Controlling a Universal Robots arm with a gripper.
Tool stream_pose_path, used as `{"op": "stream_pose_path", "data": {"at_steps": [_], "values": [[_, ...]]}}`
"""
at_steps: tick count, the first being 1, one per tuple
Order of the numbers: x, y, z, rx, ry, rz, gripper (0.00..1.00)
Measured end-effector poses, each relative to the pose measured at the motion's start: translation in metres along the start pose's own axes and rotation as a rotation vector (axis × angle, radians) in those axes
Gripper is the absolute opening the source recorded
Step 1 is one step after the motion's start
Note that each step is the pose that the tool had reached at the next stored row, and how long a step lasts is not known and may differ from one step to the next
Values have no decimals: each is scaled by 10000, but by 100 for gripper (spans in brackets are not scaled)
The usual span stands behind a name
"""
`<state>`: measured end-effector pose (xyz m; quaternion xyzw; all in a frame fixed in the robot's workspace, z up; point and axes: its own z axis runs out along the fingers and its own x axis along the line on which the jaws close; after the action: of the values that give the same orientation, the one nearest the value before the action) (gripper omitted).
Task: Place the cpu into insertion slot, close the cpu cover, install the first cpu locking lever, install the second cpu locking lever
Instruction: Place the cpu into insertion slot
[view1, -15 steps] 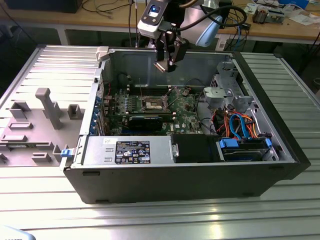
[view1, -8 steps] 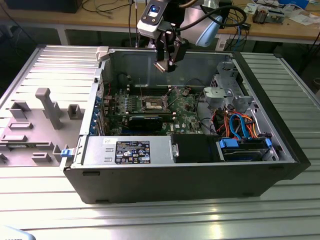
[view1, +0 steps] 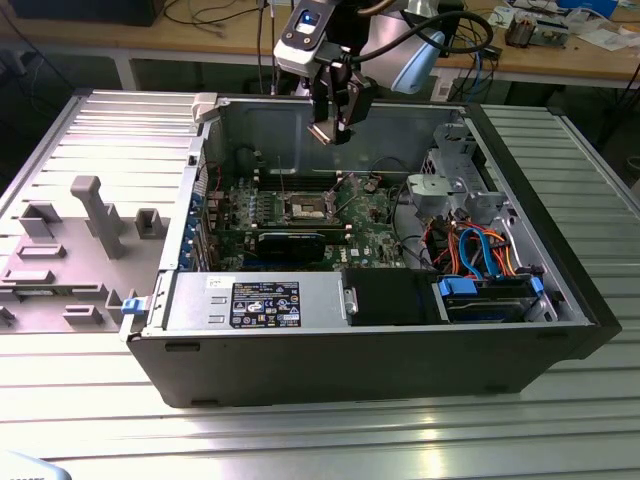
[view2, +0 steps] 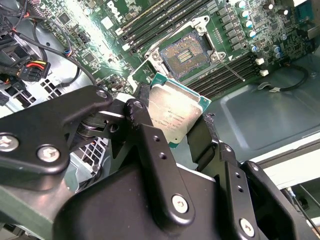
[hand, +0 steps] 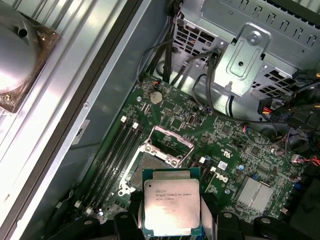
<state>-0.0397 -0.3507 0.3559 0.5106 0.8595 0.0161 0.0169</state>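
Observation:
My gripper (view1: 331, 127) hangs above the open computer case, shut on the cpu (view2: 175, 114), a flat square chip with a dull silver top. Its black fingers (view2: 143, 119) press on two opposite edges of the chip. In the first wrist view the cpu (hand: 171, 207) hovers over the green board, apart from the insertion slot (hand: 146, 168) and just to one side of it. The insertion slot (view2: 187, 51) lies uncovered, its dark centre showing. The cpu cover (hand: 171, 138) stands raised at the slot's far edge. A thin wire lever (view2: 233, 71) sticks out beside the slot (view1: 307, 208).
Long black memory slots (hand: 112, 160) flank the socket. A silver drive cage (view1: 450, 190) with coloured cables (view1: 480, 250) stands at the exterior view's right. A silver power unit (view1: 260, 300) lines the near case wall. A grey fixture tray (view1: 70, 240) lies outside at the exterior view's left.

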Motion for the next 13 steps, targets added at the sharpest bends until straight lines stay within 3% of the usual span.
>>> {"op": "stream_pose_path", "data": {"at_steps": [13], "values": [[0, 0, 0, 4, -13, 204, 55]]}}
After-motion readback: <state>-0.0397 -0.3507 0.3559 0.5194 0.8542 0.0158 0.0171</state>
